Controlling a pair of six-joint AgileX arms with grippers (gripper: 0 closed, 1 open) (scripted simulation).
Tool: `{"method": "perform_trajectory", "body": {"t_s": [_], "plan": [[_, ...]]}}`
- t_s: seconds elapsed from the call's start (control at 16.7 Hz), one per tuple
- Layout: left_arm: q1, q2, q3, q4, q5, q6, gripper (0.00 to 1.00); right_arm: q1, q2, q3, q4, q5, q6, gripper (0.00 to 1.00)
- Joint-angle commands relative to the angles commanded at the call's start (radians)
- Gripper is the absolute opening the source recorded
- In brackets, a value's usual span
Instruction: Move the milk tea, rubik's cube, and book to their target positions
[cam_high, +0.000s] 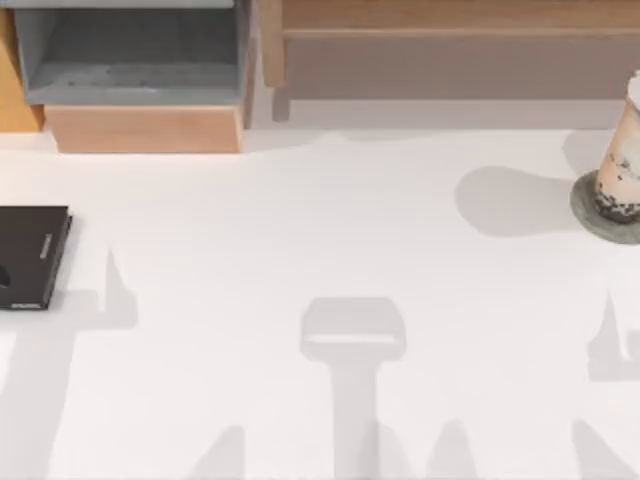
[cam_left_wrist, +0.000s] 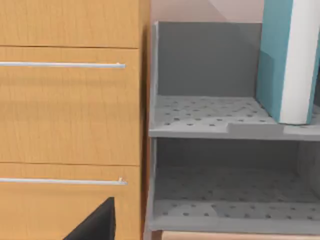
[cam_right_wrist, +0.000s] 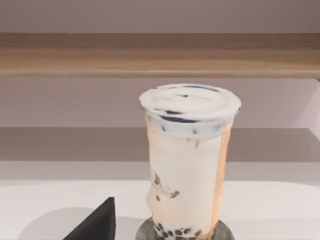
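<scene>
Milk tea on grey disc; book on grey shelf.

Milk tea (cam_high: 622, 150) upright on the grey disc (cam_high: 590, 215) at the counter (cam_high: 330, 250) right edge. Book (cam_left_wrist: 285, 60) upright on the grey shelf (cam_left_wrist: 210, 112) upper tier, well apart from the disc. End effector state: cannot tell.

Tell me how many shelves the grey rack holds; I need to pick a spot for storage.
2 in the left wrist view: an upper shelf with the book standing on it, and a lower shelf beneath with nothing visible on it. More may sit above the frame.
</scene>
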Motion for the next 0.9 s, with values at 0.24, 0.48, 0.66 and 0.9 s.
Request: {"method": "perform_trajectory", "body": {"t_s": [0.24, 0.48, 0.66, 0.9], "plan": [[-0.056, 0.385, 0.261, 0.131, -0.059, -0.003, 1.00, 0.000, 0.000, 0.000, 0.000, 0.000, 0.000, 1.00], [-0.121, 0.835, 0.539, 0.268, -0.116, -0.004, 1.00, 0.000, 0.000, 0.000, 0.000, 0.000, 0.000, 1.00], [-0.170, 1.154, 0.731, 0.363, -0.154, -0.003, 1.00, 0.000, 0.000, 0.000, 0.000, 0.000, 0.000, 1.00], [-0.223, 1.474, 0.931, 0.460, -0.190, 0.000, 1.00, 0.000, 0.000, 0.000, 0.000, 0.000, 0.000, 1.00]]}}
